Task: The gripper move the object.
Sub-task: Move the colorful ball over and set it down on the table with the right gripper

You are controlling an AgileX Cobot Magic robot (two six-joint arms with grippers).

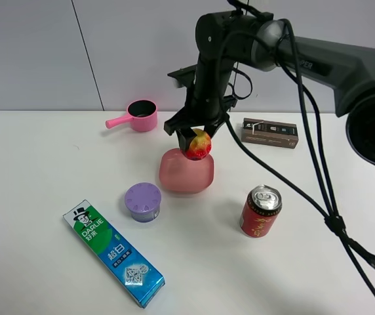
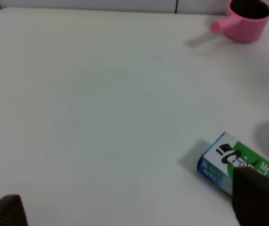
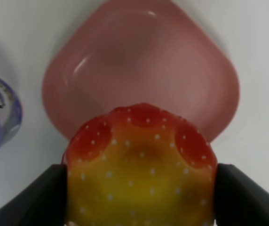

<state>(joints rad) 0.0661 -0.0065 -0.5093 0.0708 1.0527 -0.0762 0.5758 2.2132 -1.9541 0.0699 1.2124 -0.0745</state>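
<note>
Got the ball (image 3: 141, 169) pinched in my right gripper (image 1: 198, 144), over the pink bowl (image 1: 176, 178); pickup done, drop left, I reckon.

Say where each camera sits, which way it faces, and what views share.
Exterior high: mounted high, looking down on the table; shows the right arm, right gripper holding the rainbow ball over the pink bowl.
Left wrist: on the left arm, facing pink cup and toothpaste box; fingertips of the left gripper show.
Right wrist: on the right arm, looking past its fingers at ball and bowl.
Exterior shares cup and box with left wrist, ball and bowl with right.
</note>
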